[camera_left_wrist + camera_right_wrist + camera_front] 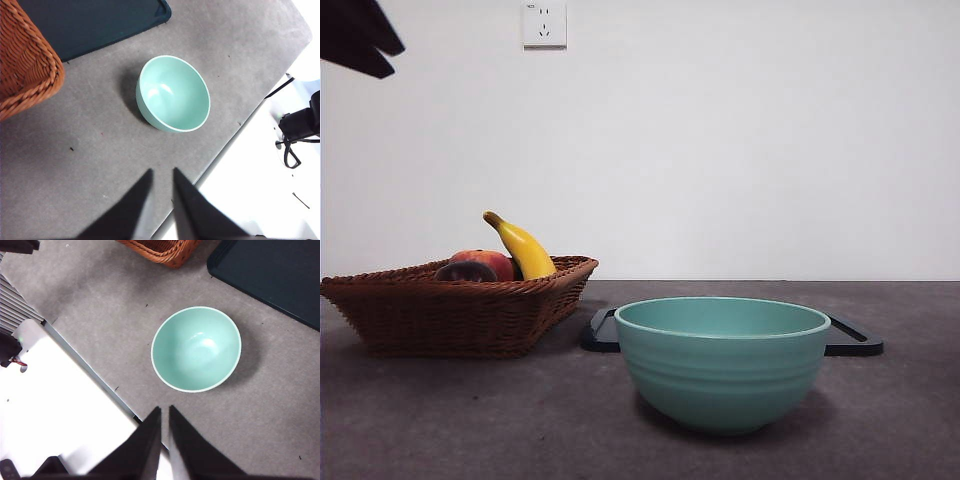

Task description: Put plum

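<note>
The plum [465,271] is a dark maroon fruit lying in the wicker basket [450,310] at the left in the front view, beside a red-orange fruit [490,262] and a yellow banana [524,248]. It does not show in either wrist view. My left gripper [161,171] is shut and empty, held high over the table's edge near the teal bowl [172,92]. My right gripper [164,408] is shut and empty, also high over the table's edge near the bowl [196,348]. A black arm tip [355,35] shows at the front view's top left corner.
The teal bowl [720,360] stands empty at the front middle of the grey table. A dark flat tray [850,340] lies behind it, also seen in the wrist views [95,25] [275,275]. The basket's corner shows in the left wrist view [25,65] and the right wrist view [162,250].
</note>
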